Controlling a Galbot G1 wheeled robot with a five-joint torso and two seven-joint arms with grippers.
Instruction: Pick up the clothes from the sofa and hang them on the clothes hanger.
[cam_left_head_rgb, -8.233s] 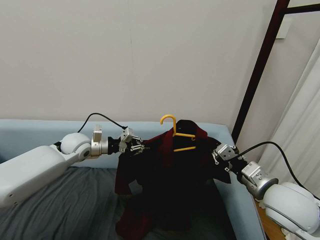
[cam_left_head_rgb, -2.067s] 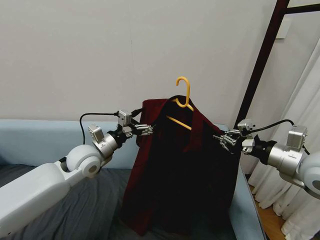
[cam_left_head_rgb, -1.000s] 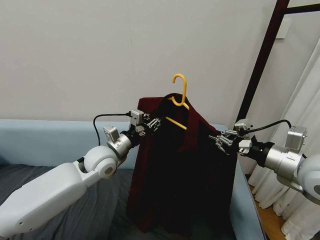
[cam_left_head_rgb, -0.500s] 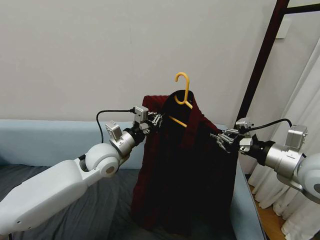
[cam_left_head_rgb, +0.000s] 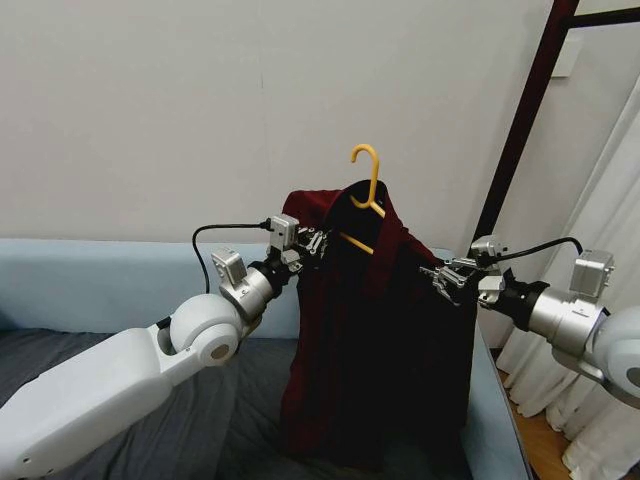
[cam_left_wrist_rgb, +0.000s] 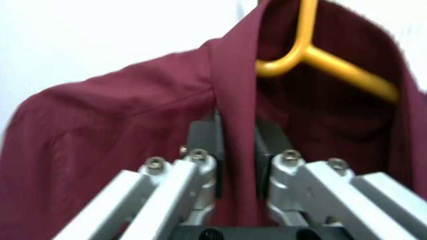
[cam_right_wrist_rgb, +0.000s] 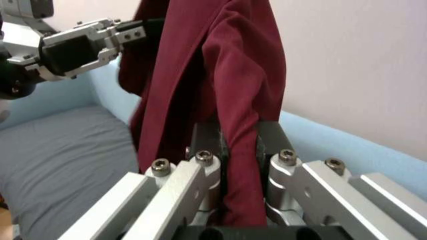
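aloft, dark red shirt (cam_left_head_rgb: 375, 340) on yellow hanger (cam_left_head_rgb: 366, 190)

I work in a home, a living room by the look; a pale blue sofa (cam_left_head_rgb: 100, 265) with a grey cushion (cam_left_head_rgb: 250, 420) runs along the bottom; plain wall (cam_left_head_rgb: 200, 100) behind; white curtain (cam_left_head_rgb: 600, 200), dark rack (cam_left_head_rgb: 520, 130) and wood floor (cam_left_head_rgb: 535, 450) at right.

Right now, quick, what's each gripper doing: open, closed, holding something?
Left gripper: opening around the dark red shirt, beside the yellow hanger.
Right gripper: closed on the same shirt's other side.
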